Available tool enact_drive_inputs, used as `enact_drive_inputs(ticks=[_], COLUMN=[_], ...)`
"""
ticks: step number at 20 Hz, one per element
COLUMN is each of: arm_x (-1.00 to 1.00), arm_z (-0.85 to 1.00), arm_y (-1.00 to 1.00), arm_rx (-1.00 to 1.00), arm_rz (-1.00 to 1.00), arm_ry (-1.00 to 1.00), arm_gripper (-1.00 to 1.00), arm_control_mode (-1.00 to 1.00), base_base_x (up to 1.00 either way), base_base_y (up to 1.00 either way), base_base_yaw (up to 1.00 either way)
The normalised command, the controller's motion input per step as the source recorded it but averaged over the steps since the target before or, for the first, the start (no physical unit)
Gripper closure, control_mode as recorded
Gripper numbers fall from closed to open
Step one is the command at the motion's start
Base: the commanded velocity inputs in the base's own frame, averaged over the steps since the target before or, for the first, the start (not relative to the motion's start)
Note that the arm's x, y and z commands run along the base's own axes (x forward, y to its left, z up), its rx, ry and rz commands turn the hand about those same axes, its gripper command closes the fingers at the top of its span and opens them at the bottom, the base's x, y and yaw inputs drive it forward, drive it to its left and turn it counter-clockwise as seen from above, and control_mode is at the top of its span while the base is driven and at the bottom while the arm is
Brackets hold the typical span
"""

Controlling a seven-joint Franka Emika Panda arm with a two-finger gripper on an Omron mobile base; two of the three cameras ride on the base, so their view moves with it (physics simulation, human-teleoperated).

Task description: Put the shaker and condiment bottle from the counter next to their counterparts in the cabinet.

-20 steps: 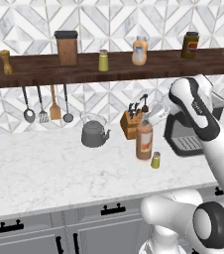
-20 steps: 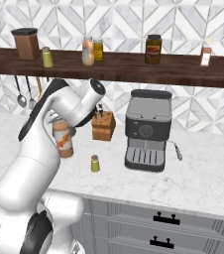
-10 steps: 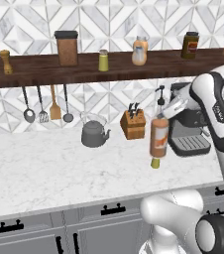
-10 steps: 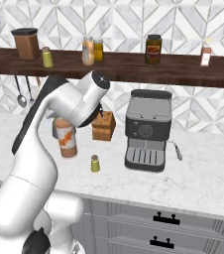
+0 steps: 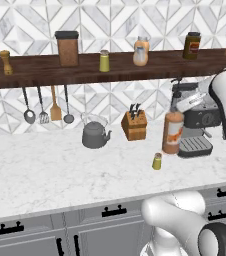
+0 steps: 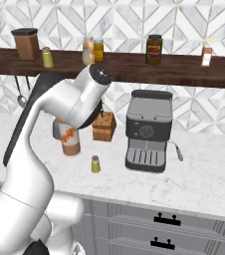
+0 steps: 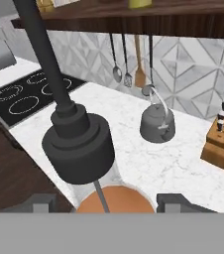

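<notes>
While gripper (image 5: pixel 181 106) clamps its neck, condiment bottle (image 5: pixel 173 132) hangs below (clear of counter (image 5: pixel 60 170)).

A wall of white and grey geometric tiles (image 5: pixel 110 20) rises behind the jaws. Below them runs a row of grey drawer fronts (image 6: pixel 159 234) with black handles. Beside the jaws stands a grey espresso machine (image 6: pixel 148 130); on their far side sit a wooden knife block (image 5: pixel 134 125) and a dark kettle (image 5: pixel 94 134). A black hob (image 7: pixel 25 96) lies farther off.
</notes>
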Motion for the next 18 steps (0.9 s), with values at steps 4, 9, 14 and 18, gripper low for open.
enact_drive_inputs(ticks=[4,9,14,18], arm_x=[0.0,0.01,0.28,0.28], arm_z=[0.63,0.65,0.67,0.57], arm_y=[-0.33,-0.21,-0.02,-0.09], arm_rx=[0.0,0.0,0.0,0.0], arm_rz=[-0.11,-0.08,-0.02,-0.03], arm_ry=[0.0,0.0,-0.03,-0.03], arm_gripper=[1.0,1.0,1.0,1.0], arm_control_mode=[-1.0,-1.0,-1.0,-1.0], base_base_x=[0.0,0.0,0.0,0.0], base_base_y=[0.0,0.0,0.0,0.0], base_base_yaw=[0.0,0.0,0.0,0.0])
